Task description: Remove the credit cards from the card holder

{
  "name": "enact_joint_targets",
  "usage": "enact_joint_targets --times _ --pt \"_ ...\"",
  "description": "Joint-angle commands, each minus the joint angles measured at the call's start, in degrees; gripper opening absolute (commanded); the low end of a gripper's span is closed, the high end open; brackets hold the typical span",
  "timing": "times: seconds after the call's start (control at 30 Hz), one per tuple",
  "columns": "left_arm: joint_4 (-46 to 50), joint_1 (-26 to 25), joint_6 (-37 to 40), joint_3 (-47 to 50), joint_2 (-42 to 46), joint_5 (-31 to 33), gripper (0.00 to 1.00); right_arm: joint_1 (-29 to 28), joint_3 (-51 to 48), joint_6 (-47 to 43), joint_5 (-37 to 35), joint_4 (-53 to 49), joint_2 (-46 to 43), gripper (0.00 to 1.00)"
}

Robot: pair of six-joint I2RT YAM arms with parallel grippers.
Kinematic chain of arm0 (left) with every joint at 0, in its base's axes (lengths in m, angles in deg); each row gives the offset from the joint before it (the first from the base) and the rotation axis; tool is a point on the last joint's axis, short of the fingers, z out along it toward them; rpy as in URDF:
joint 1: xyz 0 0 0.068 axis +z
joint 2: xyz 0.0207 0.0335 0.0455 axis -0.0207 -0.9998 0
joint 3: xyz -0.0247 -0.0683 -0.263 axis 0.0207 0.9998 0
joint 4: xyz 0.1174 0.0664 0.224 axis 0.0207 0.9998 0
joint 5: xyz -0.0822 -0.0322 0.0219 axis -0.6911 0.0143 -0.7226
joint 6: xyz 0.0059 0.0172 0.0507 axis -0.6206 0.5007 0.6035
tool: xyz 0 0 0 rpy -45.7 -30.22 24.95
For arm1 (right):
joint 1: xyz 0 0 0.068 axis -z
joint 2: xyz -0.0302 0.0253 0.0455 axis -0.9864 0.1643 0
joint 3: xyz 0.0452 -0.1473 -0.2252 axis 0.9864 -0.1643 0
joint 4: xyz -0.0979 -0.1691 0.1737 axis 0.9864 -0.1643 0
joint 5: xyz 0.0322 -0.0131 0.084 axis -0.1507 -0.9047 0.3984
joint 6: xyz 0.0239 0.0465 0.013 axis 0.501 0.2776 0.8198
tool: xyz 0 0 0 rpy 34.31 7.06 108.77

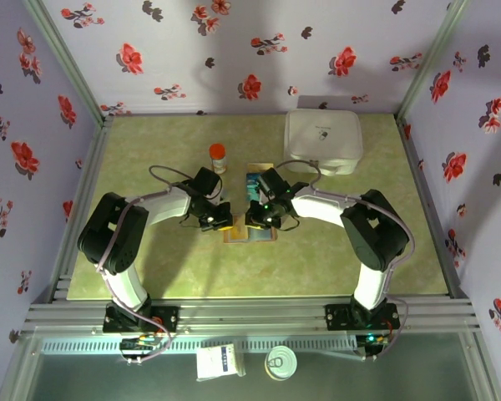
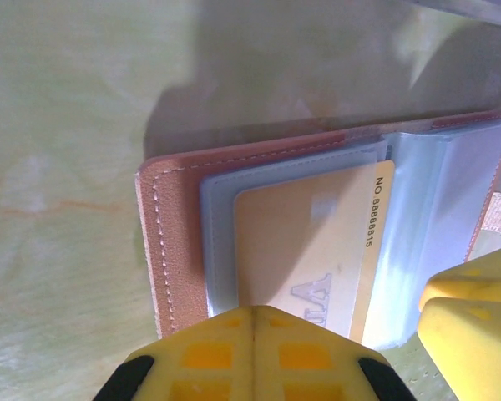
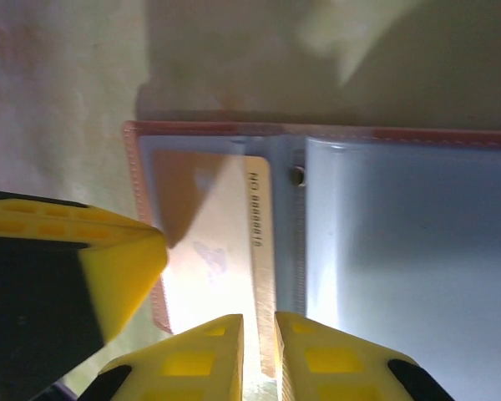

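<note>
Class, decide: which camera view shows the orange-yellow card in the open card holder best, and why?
Left wrist: the orange-yellow card lies broad and well lit, its printed number legible. Right wrist shows the card partly shadowed and washed by glare. Top external gives a tiny, distant orange patch, no detail.

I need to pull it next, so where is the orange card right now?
In the left wrist view, the orange card sits in the left pocket of the open holder, mid-table, nearer the arms than the teal card.
</note>
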Motion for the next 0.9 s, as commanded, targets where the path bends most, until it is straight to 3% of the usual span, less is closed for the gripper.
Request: enact_joint_targets --times 0.0,0.43,0.53,0.63,0.87 --pt "1.6 0.0 0.9 -0.9 -0.6 1.4 0.03 0.2 0.4 1.7 2.9 2.9 1.0 0.2" --pt "2.0 0.0 1.5 -0.3 -1.0 2.7 0.03 0.3 0.4 2.0 4.6 5.5 4.2 0.22" --pt "2.0 0.0 1.6 -0.4 -0.9 2.6 0.03 0.3 -0.1 2.5 5.4 6.9 4.5 0.15" --pt "2.1 0.0 1.6 -0.5 -1.1 2.5 0.03 0.3 -0.4 3.0 5.9 7.9 5.2 0.16" --pt "2.8 0.1 1.9 -0.8 -0.5 2.7 0.06 0.3 0.8 0.9 0.8 0.8 5.2 0.2"
